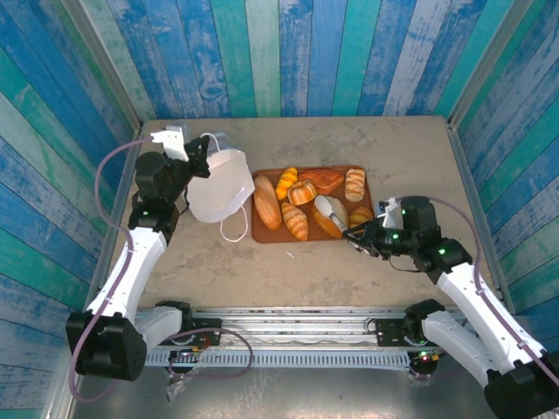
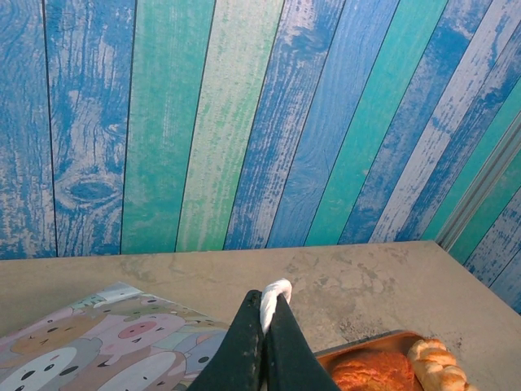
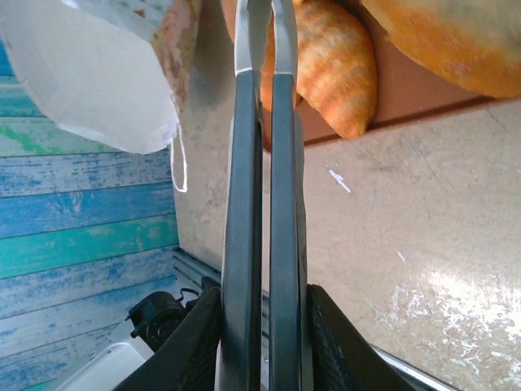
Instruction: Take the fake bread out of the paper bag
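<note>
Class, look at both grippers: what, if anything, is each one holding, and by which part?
The left gripper pinches the paper bag by a white cord handle. The right gripper holds a pair of tongs.

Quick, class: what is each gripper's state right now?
Left gripper: closed on the paper bag's cord handle.
Right gripper: nearly closed, holding a pair of tongs.

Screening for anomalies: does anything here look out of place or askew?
The paper bag looks tipped over beside the tray, with the left tool pinching its cord handle. The fake bread sits on the tray; nothing looks spilled or damaged.
</note>
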Tool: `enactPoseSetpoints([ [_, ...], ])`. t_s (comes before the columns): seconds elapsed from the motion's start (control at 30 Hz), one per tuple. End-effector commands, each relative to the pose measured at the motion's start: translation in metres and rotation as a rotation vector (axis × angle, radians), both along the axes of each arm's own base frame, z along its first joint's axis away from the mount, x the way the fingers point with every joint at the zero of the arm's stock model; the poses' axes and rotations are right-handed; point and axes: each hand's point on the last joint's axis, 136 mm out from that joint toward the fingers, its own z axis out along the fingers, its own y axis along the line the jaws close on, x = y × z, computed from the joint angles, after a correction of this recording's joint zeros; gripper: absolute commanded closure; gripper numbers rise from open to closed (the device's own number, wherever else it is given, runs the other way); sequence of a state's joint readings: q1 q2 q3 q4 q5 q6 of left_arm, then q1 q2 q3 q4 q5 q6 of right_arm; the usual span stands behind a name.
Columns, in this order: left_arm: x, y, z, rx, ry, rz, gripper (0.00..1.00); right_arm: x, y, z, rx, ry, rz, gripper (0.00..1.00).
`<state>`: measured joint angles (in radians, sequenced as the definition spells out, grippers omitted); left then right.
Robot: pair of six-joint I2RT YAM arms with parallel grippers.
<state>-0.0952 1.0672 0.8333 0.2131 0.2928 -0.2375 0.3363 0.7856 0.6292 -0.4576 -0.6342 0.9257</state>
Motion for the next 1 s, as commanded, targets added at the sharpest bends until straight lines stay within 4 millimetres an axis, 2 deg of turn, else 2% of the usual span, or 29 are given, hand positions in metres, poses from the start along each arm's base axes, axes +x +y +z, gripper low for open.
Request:
enactPoseSetpoints([
  [0.0,-0.01,0.003,0.035,-0.022,-0.078,0.008,1.0,0.002,-0.01,0.026,-0.057,-0.094,-0.019,0.79],
  [0.17,-0.004,0.009,0.056,-0.114,-0.065,0.04,1.0,0.013,-0.031,0.043,-0.219,-0.175,-0.057,0.8],
  [0.33,0.005,0.013,0.07,-0.198,-0.01,0.073,1.0,0.037,-0.075,0.048,-0.472,-0.26,-0.187,0.8],
  [0.5,0.011,0.024,0.076,-0.257,0.029,0.142,1.0,0.059,-0.135,0.035,-0.799,-0.294,-0.361,0.75],
  [0.6,0.015,0.032,0.072,-0.321,0.048,0.187,1.0,0.07,-0.159,0.022,-0.953,-0.309,-0.409,0.76],
  [0.77,0.026,0.042,0.059,-0.404,0.092,0.256,1.0,0.09,-0.17,0.01,-1.058,-0.381,-0.404,0.78],
  [0.97,0.036,0.052,0.047,-0.467,0.105,0.322,1.0,0.113,-0.178,-0.01,-1.046,-0.371,-0.379,0.79],
])
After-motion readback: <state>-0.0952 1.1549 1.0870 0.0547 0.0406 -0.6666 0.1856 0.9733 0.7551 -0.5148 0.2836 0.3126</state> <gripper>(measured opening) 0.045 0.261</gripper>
